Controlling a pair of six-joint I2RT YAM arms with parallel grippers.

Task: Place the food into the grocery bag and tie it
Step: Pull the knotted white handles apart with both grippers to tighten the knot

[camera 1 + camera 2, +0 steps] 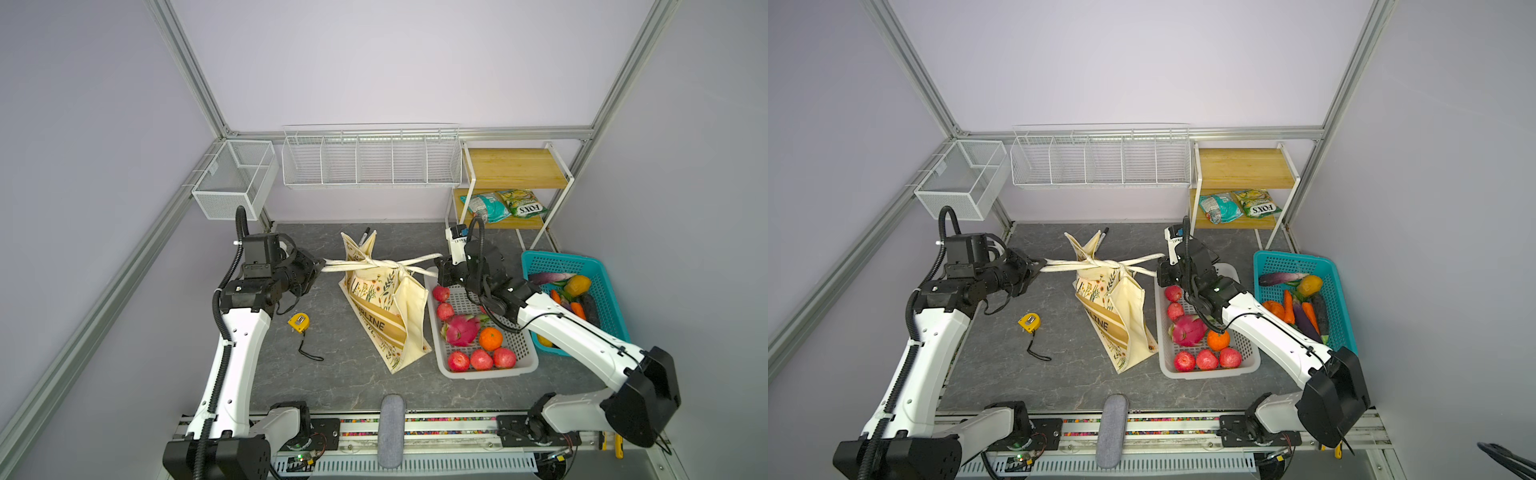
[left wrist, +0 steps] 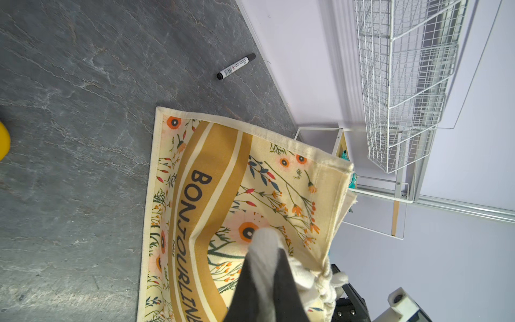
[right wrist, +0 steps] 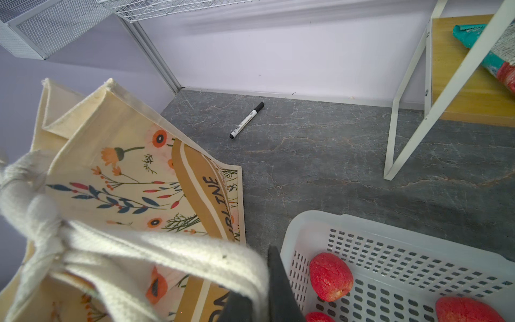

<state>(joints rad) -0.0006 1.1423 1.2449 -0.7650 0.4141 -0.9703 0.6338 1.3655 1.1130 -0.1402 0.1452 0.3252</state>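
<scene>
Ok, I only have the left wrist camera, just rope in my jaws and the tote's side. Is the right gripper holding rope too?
Observer: Yes, the right gripper is shut on the rope handles, across the tote bag from the left gripper.
Operator: Any food left outside?
Observer: Yes, a dragon fruit and an orange lie in the white basket.
Operator: That yellow blob?
Observer: A tape measure on the table.
</scene>
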